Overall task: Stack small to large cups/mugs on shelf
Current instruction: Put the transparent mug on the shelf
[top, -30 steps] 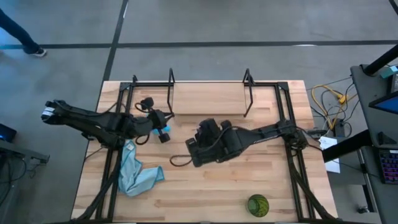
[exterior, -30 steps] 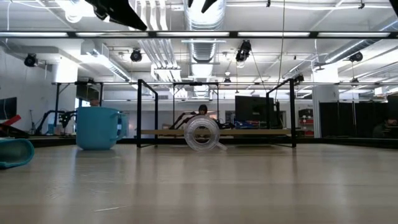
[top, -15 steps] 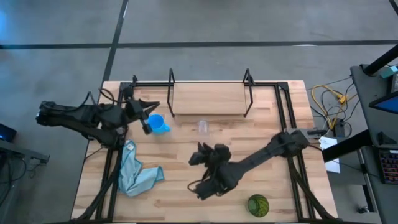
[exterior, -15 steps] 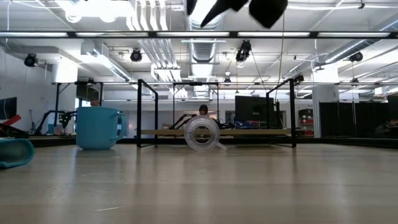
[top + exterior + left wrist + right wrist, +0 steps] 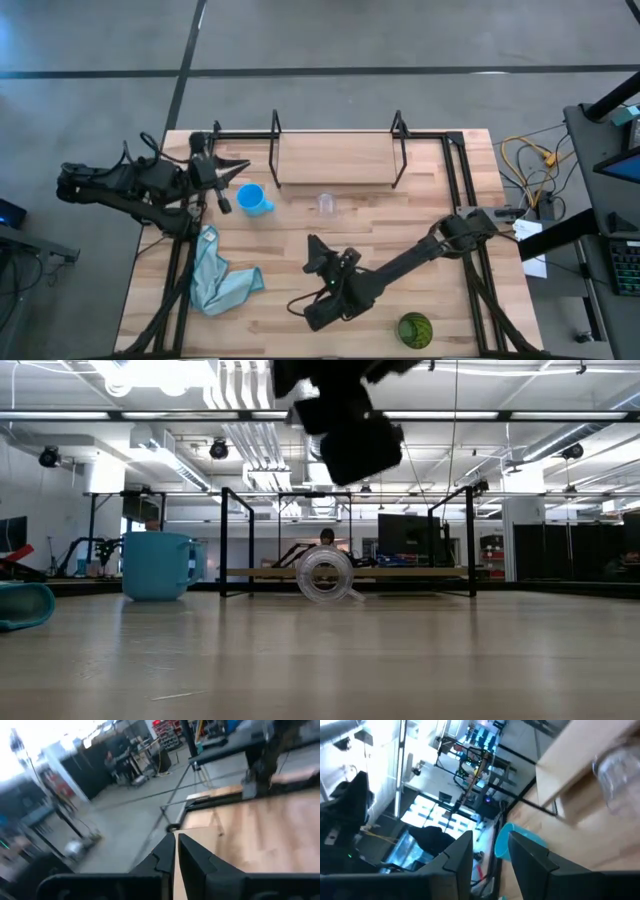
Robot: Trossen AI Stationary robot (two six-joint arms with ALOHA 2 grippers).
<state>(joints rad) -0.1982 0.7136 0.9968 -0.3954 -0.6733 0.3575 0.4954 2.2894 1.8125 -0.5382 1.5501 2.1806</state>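
Cups are all off the shelf point(image 5: 335, 158). Left gripper point(image 5: 222, 180), fingers nearly together and empty, sits just left of the mug point(image 5: 252, 198), too high to nudge it. The clear cup point(image 5: 326, 204) lies on its side just before the shelf and may roll if touched. Right gripper point(image 5: 315, 250), narrowly parted and empty, hangs mid-table; reaching for the green cup point(image 5: 415, 329) at the near edge risks pushing it off.

- Both arms are dark, nearly black, made of long slim segments with thicker joints.
- The left tool point(image 5: 222, 177) has two thin, pointed black fingers.
- The right tool point(image 5: 318, 251) sits on a bulky black wrist block, with a black cable loop near it.
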